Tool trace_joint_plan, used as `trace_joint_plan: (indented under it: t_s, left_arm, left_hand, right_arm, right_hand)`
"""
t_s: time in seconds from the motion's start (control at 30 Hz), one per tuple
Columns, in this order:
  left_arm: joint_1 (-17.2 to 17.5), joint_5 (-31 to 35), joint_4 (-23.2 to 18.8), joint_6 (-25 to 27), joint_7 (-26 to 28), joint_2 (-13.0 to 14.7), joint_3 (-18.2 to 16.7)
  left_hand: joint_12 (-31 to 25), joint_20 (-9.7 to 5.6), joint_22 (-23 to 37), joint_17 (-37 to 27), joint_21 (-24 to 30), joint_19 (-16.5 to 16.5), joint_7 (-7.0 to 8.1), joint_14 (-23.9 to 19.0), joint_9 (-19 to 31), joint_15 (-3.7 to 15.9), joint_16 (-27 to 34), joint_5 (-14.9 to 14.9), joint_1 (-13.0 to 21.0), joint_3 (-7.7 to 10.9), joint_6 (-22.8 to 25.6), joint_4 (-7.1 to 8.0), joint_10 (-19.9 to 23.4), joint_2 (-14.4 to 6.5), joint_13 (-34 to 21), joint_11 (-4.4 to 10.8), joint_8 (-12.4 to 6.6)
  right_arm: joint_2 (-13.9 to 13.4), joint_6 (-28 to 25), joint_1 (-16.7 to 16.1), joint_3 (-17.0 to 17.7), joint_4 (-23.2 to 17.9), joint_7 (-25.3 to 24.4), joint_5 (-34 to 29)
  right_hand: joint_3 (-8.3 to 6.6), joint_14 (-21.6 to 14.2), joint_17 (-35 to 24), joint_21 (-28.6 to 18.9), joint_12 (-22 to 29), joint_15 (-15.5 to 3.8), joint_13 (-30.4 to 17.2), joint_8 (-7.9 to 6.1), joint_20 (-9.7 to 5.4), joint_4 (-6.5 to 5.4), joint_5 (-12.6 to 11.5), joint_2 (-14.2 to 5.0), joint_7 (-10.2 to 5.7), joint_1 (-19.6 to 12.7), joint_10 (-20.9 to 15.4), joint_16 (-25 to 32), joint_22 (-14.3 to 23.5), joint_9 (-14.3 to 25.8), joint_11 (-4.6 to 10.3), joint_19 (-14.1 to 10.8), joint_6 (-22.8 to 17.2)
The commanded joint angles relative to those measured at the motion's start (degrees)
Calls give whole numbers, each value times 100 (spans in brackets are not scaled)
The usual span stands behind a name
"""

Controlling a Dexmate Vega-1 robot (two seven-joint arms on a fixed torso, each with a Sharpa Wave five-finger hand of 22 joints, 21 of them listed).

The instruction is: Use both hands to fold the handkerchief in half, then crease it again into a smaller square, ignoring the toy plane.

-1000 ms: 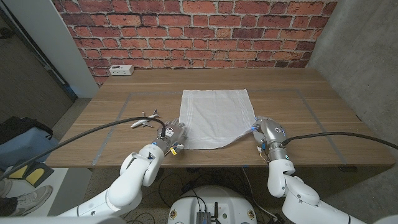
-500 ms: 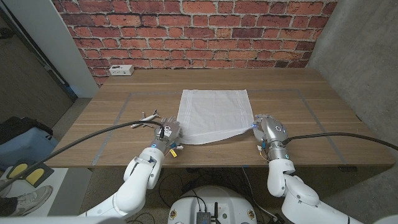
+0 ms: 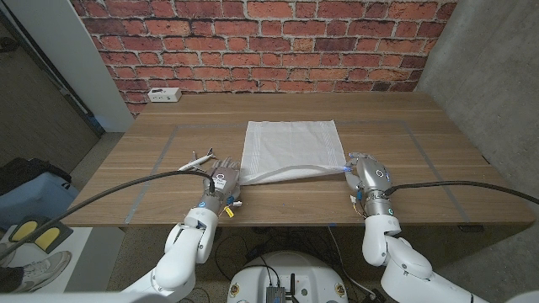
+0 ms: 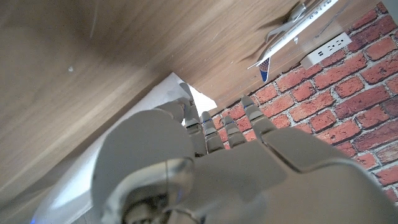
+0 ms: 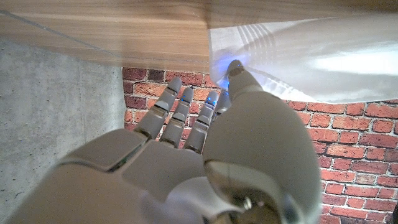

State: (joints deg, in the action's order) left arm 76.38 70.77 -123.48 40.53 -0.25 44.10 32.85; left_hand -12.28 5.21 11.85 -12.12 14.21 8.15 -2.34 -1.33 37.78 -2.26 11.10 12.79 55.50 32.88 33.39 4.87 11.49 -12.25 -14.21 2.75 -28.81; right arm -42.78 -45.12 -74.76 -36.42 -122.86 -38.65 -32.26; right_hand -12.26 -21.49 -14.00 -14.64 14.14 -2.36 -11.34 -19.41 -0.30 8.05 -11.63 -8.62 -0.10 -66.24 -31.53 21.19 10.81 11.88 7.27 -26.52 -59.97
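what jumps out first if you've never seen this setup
The white handkerchief in the middle of the wooden table, its near edge lifted and drawn toward the far side by the left hand and the right hand, each holding a near corner. A small toy plane lies just beyond the left hand, and a red brick wall stands behind the table.

Lab/test bay: brick wall (image 3: pixel 253 38) backdrop (concrete side), taped wooden table (image 3: pixel 404 109).
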Motion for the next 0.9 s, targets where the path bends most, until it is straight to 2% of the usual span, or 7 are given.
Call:
trace_joint_plan:
  t_s: [0.03,0.27,0.53,0.63,0.67,0.7,0.9]
  left_arm:
    - [199,-880,-441,-199,785,232,-326]
    - [316,-1313,-751,-384,915,500,-514]
    - [343,-1350,-945,-367,768,703,-510]
    - [317,-1589,-924,-477,692,767,-562]
    - [259,-1690,-947,-526,440,872,-561]
    - [190,-1575,-962,-453,256,909,-479]
    - [20,-1085,-838,-178,-2,855,-193]
  left_hand:
    - [-38,16,21,-40,54,-38,-22,0,340,-10,67,78,-70,114,-176,164,-22,0,-69,-9,-220]
    - [-80,-34,27,-76,79,-42,-60,11,671,17,90,86,-73,243,-297,221,4,1,-138,65,-476]
    - [-113,-70,21,-80,80,-115,-157,70,1057,13,97,-39,30,315,-247,45,9,55,-224,49,-878]
    - [-186,-28,3,67,110,-96,167,-15,1157,28,75,-235,86,134,320,-314,191,245,-292,74,-1305]
    - [-154,72,-17,133,104,-103,138,-39,999,-10,41,-303,-103,-127,347,-397,173,488,-277,-24,-1248]
    - [-87,155,-35,169,73,-150,71,51,679,-108,-17,-321,-481,-439,8,-351,16,646,-241,-110,-865]
    - [-41,127,-69,189,-56,-295,102,240,-145,-148,-57,-239,-1138,-1167,-415,-509,-233,1448,-99,-65,18]
  right_arm:
    - [111,191,-147,148,66,-206,85]
    - [204,318,-323,272,74,-479,132]
    - [290,546,-682,584,-16,-917,249]
    - [249,479,-713,584,-69,-870,196]
    - [242,452,-712,573,-80,-854,171]
    - [249,450,-716,573,-89,-845,173]
    - [257,446,-718,555,-98,-798,145]
  right_hand:
    - [4,-34,-15,-33,-22,-823,-8,10,-17,12,-5,-5,17,-84,-38,45,7,9,13,-41,-23]
    - [17,-29,-19,-34,-35,-820,-9,22,-30,8,-2,-9,31,-91,-39,50,7,12,-10,-43,-25]
    - [26,-25,-24,-35,-46,-821,-11,40,-37,3,0,-21,35,-98,-43,57,8,15,-4,-44,-13]
    - [30,-25,-24,-36,-53,-820,-12,44,-33,6,1,-19,36,-107,-41,58,8,17,-5,-46,-18]
    - [34,-19,-24,-35,-56,-823,-12,46,-34,3,2,-19,39,-104,-41,57,8,18,-7,-45,-19]
    - [39,-19,-23,-36,-62,-819,-12,46,-32,4,3,-13,40,-105,-33,57,8,19,24,-46,-26]
    - [46,-10,-23,-35,-69,-812,-14,59,-28,-2,3,-19,41,-107,-38,56,8,22,6,-44,-20]
